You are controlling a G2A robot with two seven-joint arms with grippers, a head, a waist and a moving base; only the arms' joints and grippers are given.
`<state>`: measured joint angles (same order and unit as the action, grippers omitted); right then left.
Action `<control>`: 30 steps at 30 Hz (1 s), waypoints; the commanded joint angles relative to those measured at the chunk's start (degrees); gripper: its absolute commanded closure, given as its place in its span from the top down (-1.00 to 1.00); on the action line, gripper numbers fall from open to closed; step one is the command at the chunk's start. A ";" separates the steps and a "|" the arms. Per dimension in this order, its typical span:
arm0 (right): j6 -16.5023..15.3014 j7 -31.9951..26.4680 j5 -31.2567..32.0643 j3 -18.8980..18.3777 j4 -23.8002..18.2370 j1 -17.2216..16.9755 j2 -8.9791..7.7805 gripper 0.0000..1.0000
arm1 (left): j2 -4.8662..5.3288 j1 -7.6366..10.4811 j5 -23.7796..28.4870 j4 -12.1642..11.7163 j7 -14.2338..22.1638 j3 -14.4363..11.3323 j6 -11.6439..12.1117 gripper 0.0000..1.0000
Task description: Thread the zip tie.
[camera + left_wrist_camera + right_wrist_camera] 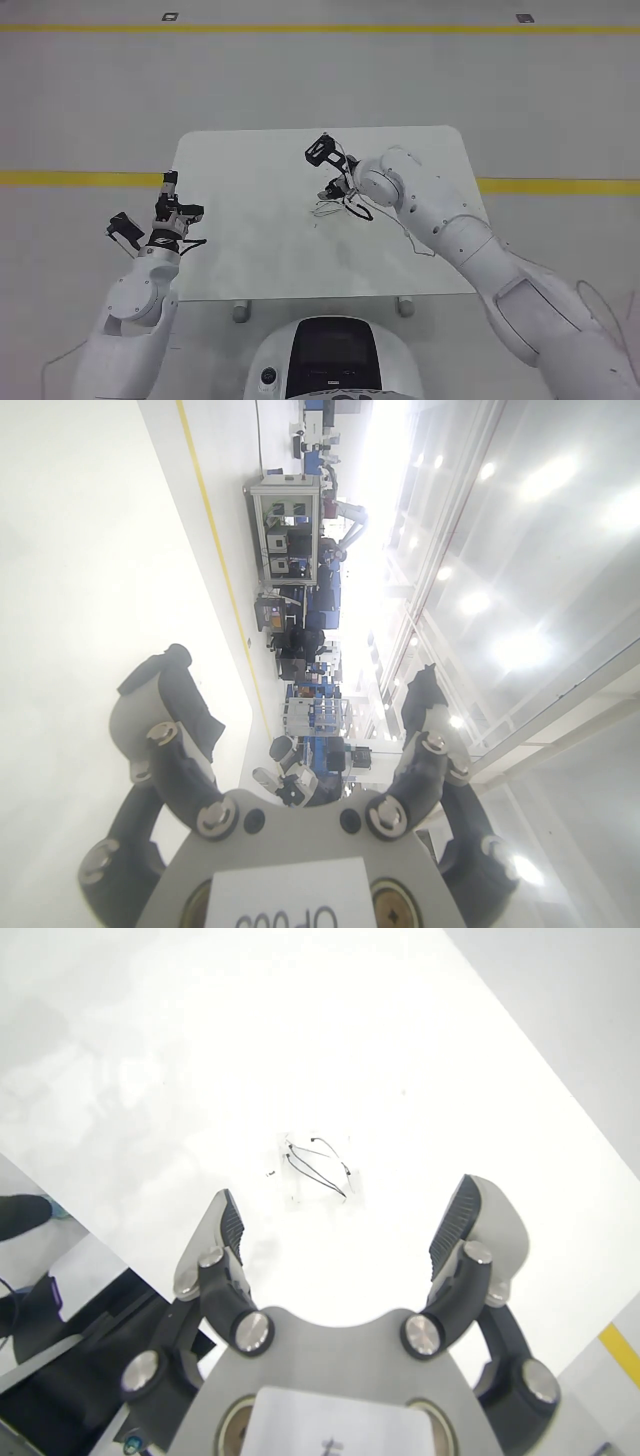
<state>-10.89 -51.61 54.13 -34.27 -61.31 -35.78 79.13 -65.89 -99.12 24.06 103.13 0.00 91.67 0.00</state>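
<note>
Table (250,250) bears zip ties (316,1167) beneath right claw (346,1186).

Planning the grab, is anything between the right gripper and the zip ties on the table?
Nothing visible. The right gripper hangs open above the zip ties, which lie loose on the white table.

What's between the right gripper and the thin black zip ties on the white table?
Nothing. In the right wrist view, only bare white table shows between the open right gripper and the thin black zip ties.
</note>
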 commanded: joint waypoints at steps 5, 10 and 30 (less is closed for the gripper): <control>-2.67 0.36 1.34 5.00 8.79 4.56 3.89 1.00 | 0.00 0.00 0.00 0.00 0.00 0.00 0.00 1.00; -5.50 1.92 -0.04 8.85 18.28 7.52 8.51 1.00 | 0.00 0.00 0.00 0.00 0.00 0.00 0.00 1.00; -7.30 3.44 4.58 13.29 27.56 8.05 13.57 1.00 | 0.00 0.00 0.00 0.00 0.00 0.00 0.00 1.00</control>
<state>-17.87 -48.39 58.51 -21.07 -34.32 -27.66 92.52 -65.89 -99.12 24.06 103.13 0.00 91.67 0.00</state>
